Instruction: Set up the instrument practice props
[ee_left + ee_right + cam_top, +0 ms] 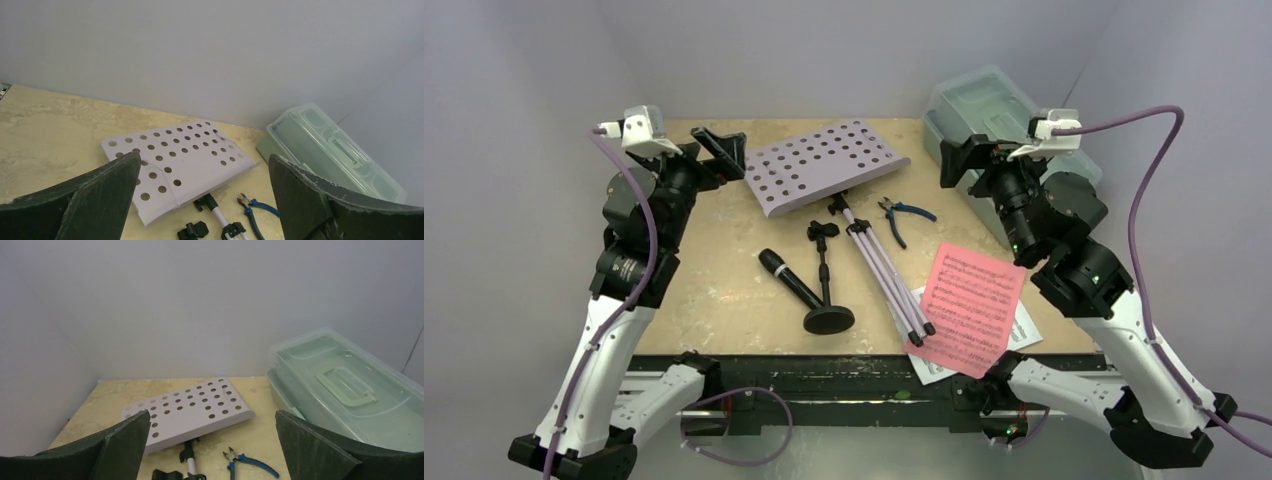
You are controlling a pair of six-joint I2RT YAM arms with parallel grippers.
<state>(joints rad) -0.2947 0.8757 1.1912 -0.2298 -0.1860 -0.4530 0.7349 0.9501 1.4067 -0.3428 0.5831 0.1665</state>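
The lavender music stand lies flat on the table, its hole-punched tray (824,165) at the back and its folded tripod legs (890,272) pointing to the front. The tray also shows in the left wrist view (180,162) and the right wrist view (187,410). The black microphone (789,279) lies left of the short black round-based mic stand (826,285), which also lies on its side. A pink music sheet (969,305) lies over a white sheet (1024,330) at the front right. My left gripper (721,150) is open and empty, raised at the back left. My right gripper (959,160) is open and empty, raised at the back right.
Blue-handled pliers (902,215) lie right of the stand's pole. A clear lidded plastic box (989,110) stands at the back right, by my right gripper. Grey walls close the back and both sides.
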